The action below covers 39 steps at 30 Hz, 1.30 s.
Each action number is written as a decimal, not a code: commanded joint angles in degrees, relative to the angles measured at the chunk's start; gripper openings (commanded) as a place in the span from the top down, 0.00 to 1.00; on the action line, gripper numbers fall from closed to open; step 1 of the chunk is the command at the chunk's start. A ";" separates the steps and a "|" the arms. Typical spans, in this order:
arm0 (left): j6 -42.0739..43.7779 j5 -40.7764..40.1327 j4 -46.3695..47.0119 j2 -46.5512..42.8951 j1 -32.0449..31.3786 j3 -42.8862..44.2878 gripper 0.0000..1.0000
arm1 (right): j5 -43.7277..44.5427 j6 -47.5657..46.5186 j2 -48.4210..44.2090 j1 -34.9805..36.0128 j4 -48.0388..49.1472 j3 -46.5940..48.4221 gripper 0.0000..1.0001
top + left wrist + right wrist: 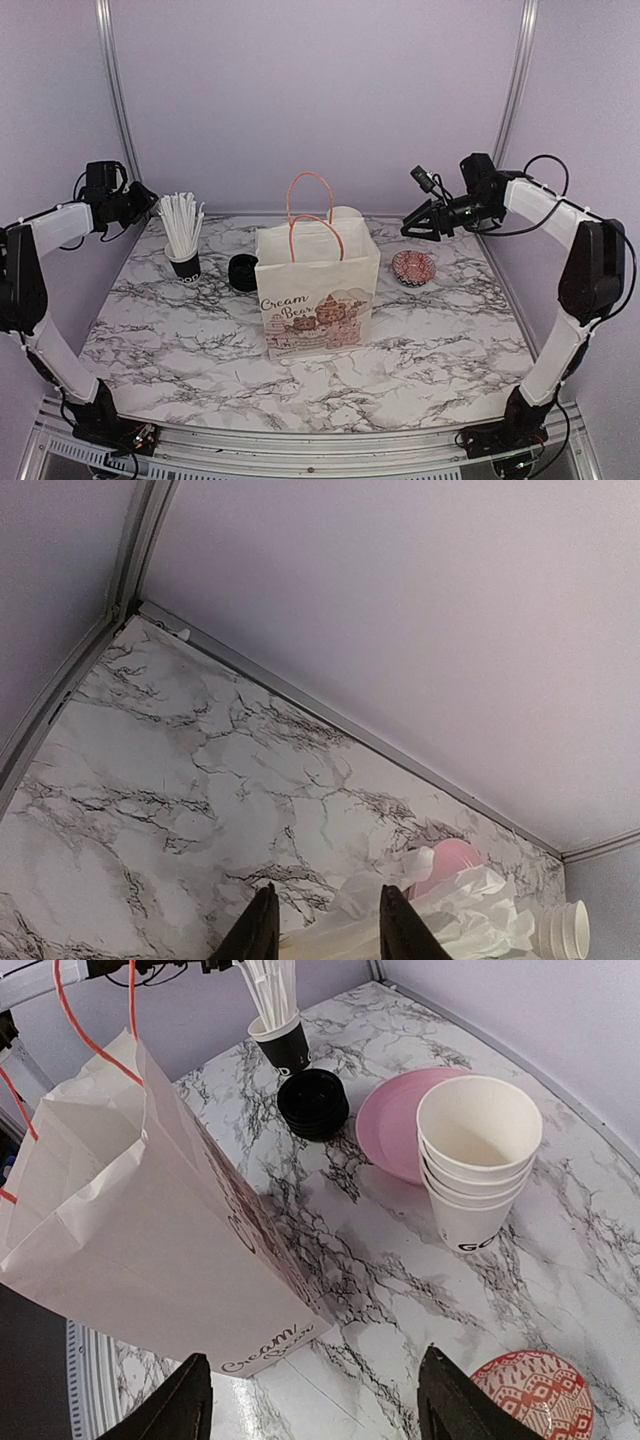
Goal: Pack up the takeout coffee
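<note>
Marble-patterned counter point(180, 340) within pale lilac walls. A white paper bag point(318, 290) (pink "Cream Bear" print, orange-red handles) stands upright and open-mouthed near the middle; every position below is given from this bag.

Left of the bag, near it: a low stack of black lids point(243, 271). Farther left: a black cup point(184, 264) holding white straws point(181, 222).

Behind the bag: a pink plate point(395, 1125), with a stack of lidless white cups point(478, 1160) just beside it.

Right of the bag, a little apart: a small red patterned dish point(413, 266).

Left end effector point(325, 905): raised well to the left of the bag, past the straws. Its fingers stand a narrow way apart, with nothing between them.

Right end effector point(315, 1360): raised to the right of the bag and pointing toward it, the dish just under its right finger in the wrist view. Its fingers are spread wide and empty.

Takeout coffee: I cannot tell where it is. From where one stands, the bag's inside is not visible down to its bottom in any view.
</note>
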 commanded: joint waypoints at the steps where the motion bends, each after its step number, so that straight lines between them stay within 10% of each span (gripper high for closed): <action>1: 0.68 1.62 2.02 -3.23 0.19 -0.69 0.64 | -1.87 -1.27 2.00 -0.28 -2.55 4.12 0.33; 30: 0.17 3.90 2.15 2.97 -0.22 1.74 0.72 | -2.38 -2.04 3.61 -0.25 -4.28 5.59 0.33; 39: 1.17 3.58 2.19 1.31 -0.32 1.72 0.89 | -2.34 -2.01 3.46 -0.20 -4.02 5.21 0.33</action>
